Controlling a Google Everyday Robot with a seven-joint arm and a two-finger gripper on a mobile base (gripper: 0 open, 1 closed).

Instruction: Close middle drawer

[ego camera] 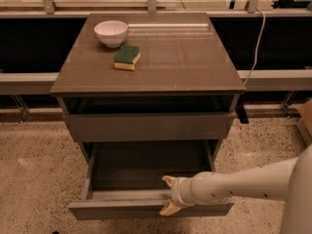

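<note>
The middle drawer (pixel 146 209) is pulled far out of the grey-brown cabinet, its low front strip nearest me and its dark floor (pixel 146 167) showing. My gripper (pixel 167 195) comes in from the right on a white arm and sits at the front strip, right of its middle. One pale fingertip (pixel 168 181) is over the drawer's inner edge and the other (pixel 169 209) is on the outer face. The fingers are spread apart across the strip.
A drawer with a taller front panel (pixel 146 126) above is slightly open. On the cabinet top (pixel 185 57) stand a white bowl (pixel 111 32) and a green-and-yellow sponge (pixel 127 57). Speckled floor lies left and right. A cable (pixel 256 43) hangs at the right.
</note>
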